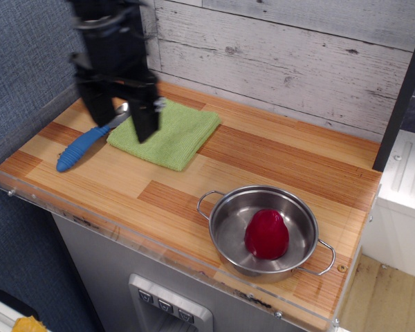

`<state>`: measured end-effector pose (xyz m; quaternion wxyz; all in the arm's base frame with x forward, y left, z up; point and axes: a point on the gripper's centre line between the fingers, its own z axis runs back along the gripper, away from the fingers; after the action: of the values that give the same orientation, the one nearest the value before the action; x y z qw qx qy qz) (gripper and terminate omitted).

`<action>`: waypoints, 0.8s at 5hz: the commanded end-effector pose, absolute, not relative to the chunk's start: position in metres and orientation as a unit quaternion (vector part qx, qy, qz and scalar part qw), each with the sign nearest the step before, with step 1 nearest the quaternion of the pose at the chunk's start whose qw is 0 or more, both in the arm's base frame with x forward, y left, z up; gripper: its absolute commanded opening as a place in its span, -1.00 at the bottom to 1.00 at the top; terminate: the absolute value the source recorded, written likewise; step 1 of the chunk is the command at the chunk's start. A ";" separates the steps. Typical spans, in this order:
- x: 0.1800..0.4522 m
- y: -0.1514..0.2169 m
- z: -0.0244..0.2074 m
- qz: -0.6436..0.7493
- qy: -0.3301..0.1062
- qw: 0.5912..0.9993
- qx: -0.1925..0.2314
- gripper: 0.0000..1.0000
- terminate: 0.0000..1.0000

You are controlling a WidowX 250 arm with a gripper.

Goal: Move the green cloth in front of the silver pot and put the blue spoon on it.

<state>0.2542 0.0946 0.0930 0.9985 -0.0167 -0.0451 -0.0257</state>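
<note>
The green cloth [174,136] lies flat on the wooden counter at the back left. The blue spoon [81,148] lies just left of it, its silver bowl partly hidden behind my gripper. My gripper [121,124] hangs over the spoon's bowl end and the cloth's left edge, fingers apart and pointing down, holding nothing. The silver pot [265,232] stands at the front right with a red object [266,234] inside it.
A clear acrylic rim [90,220] runs along the counter's front and right edges. A white plank wall [297,55] closes the back. A dark post [400,104] stands at the right.
</note>
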 end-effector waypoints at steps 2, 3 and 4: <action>0.241 0.186 0.060 0.012 -0.089 0.994 0.062 1.00 -1.00; 0.248 0.198 0.042 0.014 -0.103 0.993 0.061 1.00 -1.00; 0.253 0.208 0.032 0.014 -0.103 0.992 0.064 1.00 -1.00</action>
<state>0.2507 0.2000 0.0176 0.9951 0.0472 -0.0864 0.0133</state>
